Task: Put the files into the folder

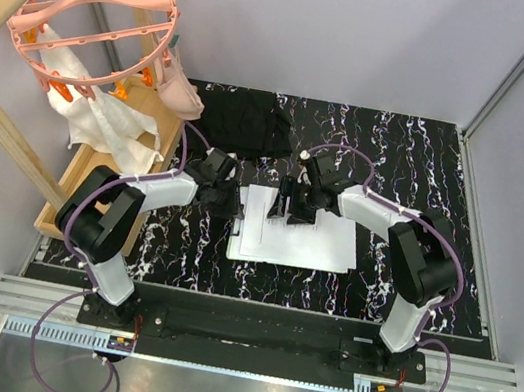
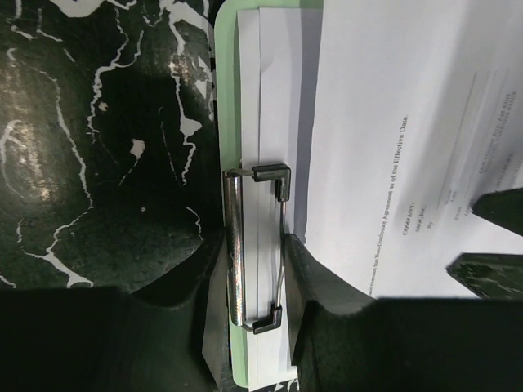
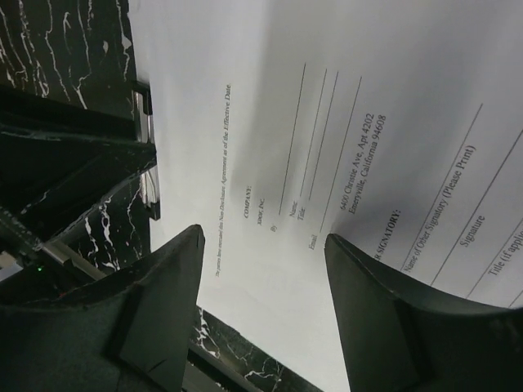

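On marbled black tabletop, flat green folder, chrome clip, printed sheets

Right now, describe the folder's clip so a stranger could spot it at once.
In the middle of the black marbled table, white sheets lie on a light-green folder. At the folder's left edge, pinched by the left gripper, sits the clip: a shiny metal bar with black corner pieces, unlike the flat paper.

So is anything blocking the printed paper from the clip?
Nothing visible. The printed sheet lies beside the clip on the green folder; the left gripper straddles that clip. Whether it's lifted is unclear.
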`<move>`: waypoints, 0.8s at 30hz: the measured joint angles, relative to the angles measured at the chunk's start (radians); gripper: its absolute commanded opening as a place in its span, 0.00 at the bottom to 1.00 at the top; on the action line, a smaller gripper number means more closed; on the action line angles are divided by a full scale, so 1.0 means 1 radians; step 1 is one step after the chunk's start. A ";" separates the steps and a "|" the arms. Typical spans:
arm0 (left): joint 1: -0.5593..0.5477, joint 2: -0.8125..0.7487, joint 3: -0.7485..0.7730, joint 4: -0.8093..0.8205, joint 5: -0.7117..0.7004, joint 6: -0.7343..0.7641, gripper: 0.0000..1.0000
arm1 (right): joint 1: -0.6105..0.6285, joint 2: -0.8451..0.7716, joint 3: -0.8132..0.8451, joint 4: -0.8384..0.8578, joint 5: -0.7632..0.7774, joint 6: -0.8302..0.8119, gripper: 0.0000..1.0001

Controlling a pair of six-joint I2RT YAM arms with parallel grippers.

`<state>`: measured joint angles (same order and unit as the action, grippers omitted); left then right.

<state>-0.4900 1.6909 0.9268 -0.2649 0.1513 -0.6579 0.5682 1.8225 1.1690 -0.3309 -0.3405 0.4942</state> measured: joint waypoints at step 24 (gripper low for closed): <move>0.003 -0.048 -0.136 0.226 0.054 -0.075 0.00 | 0.057 0.105 0.025 0.107 0.002 0.085 0.71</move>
<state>-0.4866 1.6428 0.7906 -0.0391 0.2050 -0.7330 0.6250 1.9274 1.1938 -0.2241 -0.3389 0.5789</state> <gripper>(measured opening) 0.311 0.702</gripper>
